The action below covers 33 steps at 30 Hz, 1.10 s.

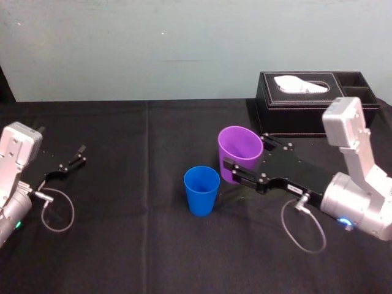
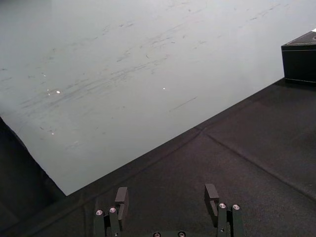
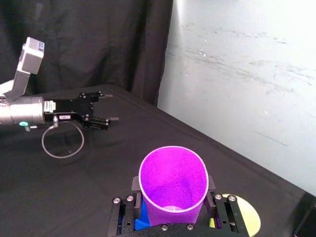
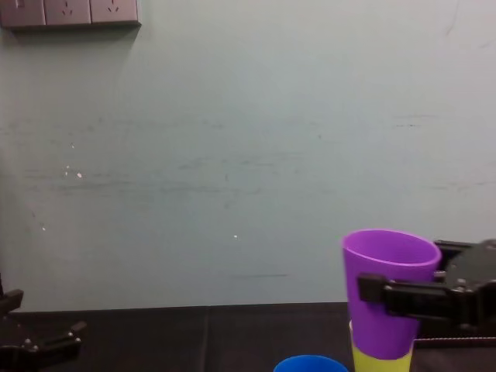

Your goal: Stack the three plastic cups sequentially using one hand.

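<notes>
The right end effector (image 1: 246, 157) reaches in from the right over the black-clothed desk (image 1: 135, 208) and pinches the purple cup (image 1: 236, 144), one finger against each side of its wall just below the rim. The purple cup is upright with its mouth open upward. In the chest view its base is held in front of the yellow-green cup (image 4: 380, 363), which stands behind it, nearer the wall. From the right wrist view a sliver of that yellow-green cup shows below the fingers. The blue cup (image 1: 201, 191) stands upright on the desk by itself, just beside the purple cup, to its left and nearer the robot, not touching it. The black tissue box (image 1: 306, 113) sits at the back of the desk behind the right arm. The left end effector (image 1: 78, 156) hangs low over the left side of the desk, well apart from the cups, its fingers (image 2: 121, 200) spread and holding nothing.
</notes>
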Available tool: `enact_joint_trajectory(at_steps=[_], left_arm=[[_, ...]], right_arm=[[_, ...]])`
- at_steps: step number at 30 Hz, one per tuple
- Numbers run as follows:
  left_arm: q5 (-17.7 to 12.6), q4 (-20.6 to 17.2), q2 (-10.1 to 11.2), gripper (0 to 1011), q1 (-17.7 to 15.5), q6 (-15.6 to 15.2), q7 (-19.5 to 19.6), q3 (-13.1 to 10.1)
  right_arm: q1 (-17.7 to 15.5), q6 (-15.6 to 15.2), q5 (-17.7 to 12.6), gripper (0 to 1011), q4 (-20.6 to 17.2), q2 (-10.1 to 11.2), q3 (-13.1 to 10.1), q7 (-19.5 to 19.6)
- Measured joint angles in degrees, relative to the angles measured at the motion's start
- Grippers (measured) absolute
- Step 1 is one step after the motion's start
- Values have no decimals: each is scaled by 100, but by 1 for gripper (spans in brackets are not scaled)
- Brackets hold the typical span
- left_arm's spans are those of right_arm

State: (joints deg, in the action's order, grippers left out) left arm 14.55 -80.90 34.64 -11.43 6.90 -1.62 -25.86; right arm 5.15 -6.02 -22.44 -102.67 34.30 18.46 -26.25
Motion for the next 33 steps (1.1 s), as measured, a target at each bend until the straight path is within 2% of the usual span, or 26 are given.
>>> enact_joint_trajectory(at_steps=[12,25,33], left_arm=[[0,0,0,1010,0,0,0,0],[0,0,0,1010,0,0,0,0],[0,0,0,1010,0,0,0,0]], right_arm=[[339,-216,308,726,120,-260,428,88],[595,-342,523,726,358,-500,653,132],[677,-349,623,724,474,-590,707,138]])
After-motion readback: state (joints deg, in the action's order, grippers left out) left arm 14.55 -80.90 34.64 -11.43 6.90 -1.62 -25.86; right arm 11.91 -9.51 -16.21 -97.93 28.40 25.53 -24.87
